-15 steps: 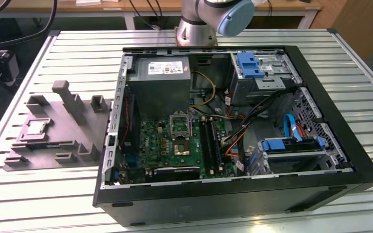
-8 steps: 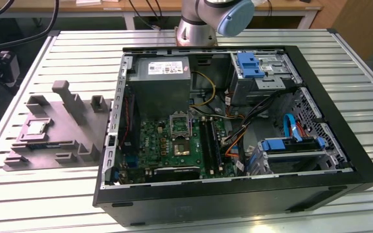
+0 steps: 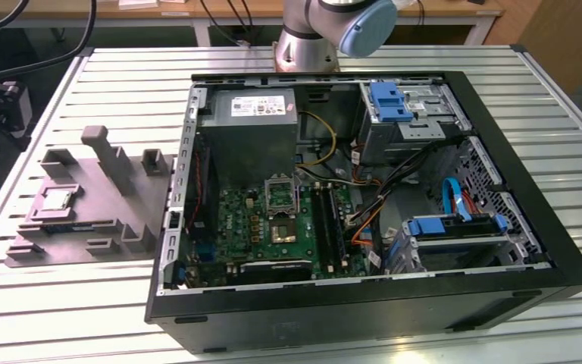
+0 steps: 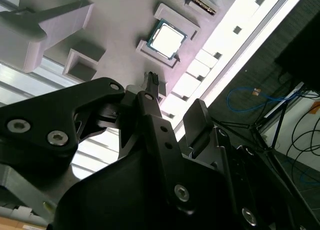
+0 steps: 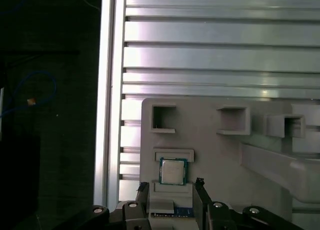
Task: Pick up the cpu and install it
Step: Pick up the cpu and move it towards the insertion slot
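The cpu [image 3: 57,199] is a small silver square chip lying flat in a recess of the grey moulded fixture [image 3: 109,216], at the exterior view's left. In the first wrist view the cpu [image 5: 173,170] lies just beyond my gripper [image 5: 171,185], roughly in line with the gap between its two dark fingertips [image 5: 199,182]. The second wrist view has the cpu [image 4: 166,38] well past my gripper [image 4: 175,93]. The gripper is open, holds nothing and hangs clear above the fixture [image 5: 220,155]. The metal socket frame [image 3: 281,196] sits on the green motherboard [image 3: 270,227] inside the open case.
The black computer case [image 3: 372,303] lies open on the slatted aluminium table [image 3: 89,318], with cables, drive bays and a power supply [image 3: 255,114] inside. Upright posts [image 3: 99,140] rise from the fixture. The arm's base [image 3: 306,45] stands behind the case. The table edge [image 5: 106,115] runs close beside the fixture.
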Controlling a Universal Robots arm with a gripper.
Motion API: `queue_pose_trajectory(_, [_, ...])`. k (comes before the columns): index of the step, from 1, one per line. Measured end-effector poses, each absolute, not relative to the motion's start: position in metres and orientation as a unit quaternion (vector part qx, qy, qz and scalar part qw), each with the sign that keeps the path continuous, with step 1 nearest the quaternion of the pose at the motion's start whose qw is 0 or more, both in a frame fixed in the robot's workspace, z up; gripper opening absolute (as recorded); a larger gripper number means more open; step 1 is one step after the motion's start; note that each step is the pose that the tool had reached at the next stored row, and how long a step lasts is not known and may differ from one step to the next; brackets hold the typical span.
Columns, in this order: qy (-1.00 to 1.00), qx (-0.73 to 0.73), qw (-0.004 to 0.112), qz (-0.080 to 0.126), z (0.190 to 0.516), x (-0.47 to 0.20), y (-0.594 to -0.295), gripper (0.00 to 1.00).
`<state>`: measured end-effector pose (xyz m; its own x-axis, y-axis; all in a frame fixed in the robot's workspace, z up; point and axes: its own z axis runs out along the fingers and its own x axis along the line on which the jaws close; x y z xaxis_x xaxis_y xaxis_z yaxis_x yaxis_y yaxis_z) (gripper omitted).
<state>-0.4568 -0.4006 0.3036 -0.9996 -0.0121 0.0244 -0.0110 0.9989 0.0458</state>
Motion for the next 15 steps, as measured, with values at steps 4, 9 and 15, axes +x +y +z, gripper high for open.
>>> queue_pose_trajectory(4, [-1.0, 0.006, 0.012, -0.023, 0.3024, -0.4568, -0.4011, 0.47])
queue_pose_trajectory(9, [-1.0, 0.006, 0.012, -0.023, 0.3009, -0.4568, -0.4013, 0.47])
queue_pose_trajectory(15, [-1.0, 0.006, 0.012, -0.023, 0.2986, -0.4567, -0.4013, 0.47])
